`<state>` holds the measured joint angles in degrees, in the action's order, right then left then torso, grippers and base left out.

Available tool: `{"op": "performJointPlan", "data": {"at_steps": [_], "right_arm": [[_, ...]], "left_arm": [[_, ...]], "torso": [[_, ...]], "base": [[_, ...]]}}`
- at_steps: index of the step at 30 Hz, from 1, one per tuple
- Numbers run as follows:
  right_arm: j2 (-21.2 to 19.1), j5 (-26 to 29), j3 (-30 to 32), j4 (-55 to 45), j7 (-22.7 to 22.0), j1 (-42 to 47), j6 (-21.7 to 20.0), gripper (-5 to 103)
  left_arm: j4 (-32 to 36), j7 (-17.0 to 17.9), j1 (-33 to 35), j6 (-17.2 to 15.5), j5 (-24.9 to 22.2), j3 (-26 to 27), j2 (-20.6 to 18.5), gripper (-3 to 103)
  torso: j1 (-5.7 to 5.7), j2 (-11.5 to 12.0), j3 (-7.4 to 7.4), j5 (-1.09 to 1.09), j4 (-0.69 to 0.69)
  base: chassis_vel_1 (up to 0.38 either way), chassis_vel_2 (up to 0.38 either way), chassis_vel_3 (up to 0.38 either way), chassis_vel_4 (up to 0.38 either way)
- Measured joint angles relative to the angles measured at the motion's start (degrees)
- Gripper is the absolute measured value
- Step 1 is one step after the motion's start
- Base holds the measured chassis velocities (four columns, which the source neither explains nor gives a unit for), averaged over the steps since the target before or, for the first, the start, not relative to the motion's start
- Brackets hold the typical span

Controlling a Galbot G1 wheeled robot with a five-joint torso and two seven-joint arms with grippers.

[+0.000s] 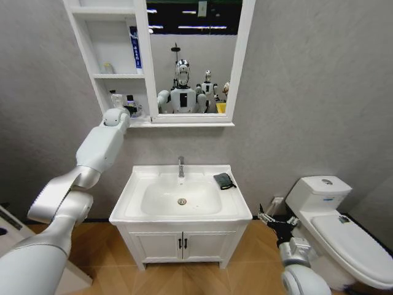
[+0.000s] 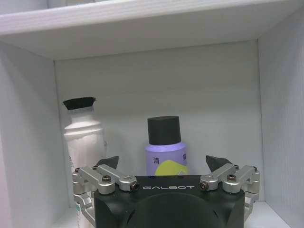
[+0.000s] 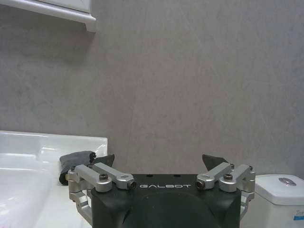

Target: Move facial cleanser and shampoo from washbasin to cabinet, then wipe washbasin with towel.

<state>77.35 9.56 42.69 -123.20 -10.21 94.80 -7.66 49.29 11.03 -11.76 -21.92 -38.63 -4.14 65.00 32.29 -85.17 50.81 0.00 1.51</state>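
Closest in, the right hand (image 1: 268, 219) hangs low beside the vanity, between it and the toilet (image 1: 344, 233); its fingers are spread wide with nothing in them. On the washbasin (image 1: 138, 187) there's one towel (image 1: 224, 180), a dark folded cloth lying at the back right corner by the rim, right of the single chrome tap (image 1: 180, 166). Farther up, the left hand (image 2: 162, 164) is reached into the lowest shelf of the cabinet (image 1: 81, 37), fingers wide apart and holding nothing. Two bottles stand at the back there: a white bottle (image 2: 85, 142) with a black cap and a purple bottle (image 2: 165, 152) with a dark cap, close together.
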Motion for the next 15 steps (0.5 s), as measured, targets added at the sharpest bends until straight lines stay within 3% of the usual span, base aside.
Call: {"op": "performJointPlan", "data": {"at_steps": [8,12,15], "right_arm": [[0.0,-0.4,-0.7,-0.2,0.0,-0.2,-0.1,100],[0.2,-0.7,-1.3,-0.5,0.0,-0.3,-0.3,100],[0.2,-0.7,-1.3,-0.6,-0.1,-0.3,-0.3,100]], "left_arm": [[7.8,1.3,3.0,-0.2,-1.6,0.3,-3.0,100],[17.0,4.4,7.2,-2.1,-4.5,2.1,-6.1,100],[20.1,5.5,8.8,-2.7,-5.5,2.8,-7.2,100]], "torso": [[0.0,0.0,0.0,-0.01,-0.01],[0.0,0.0,0.0,0.0,0.01],[0.0,0.0,0.0,0.0,0.01]], "base": [[0.0,0.0,0.0,0.0],[0.0,0.0,0.0,0.0],[0.0,0.0,0.0,0.0]]}}
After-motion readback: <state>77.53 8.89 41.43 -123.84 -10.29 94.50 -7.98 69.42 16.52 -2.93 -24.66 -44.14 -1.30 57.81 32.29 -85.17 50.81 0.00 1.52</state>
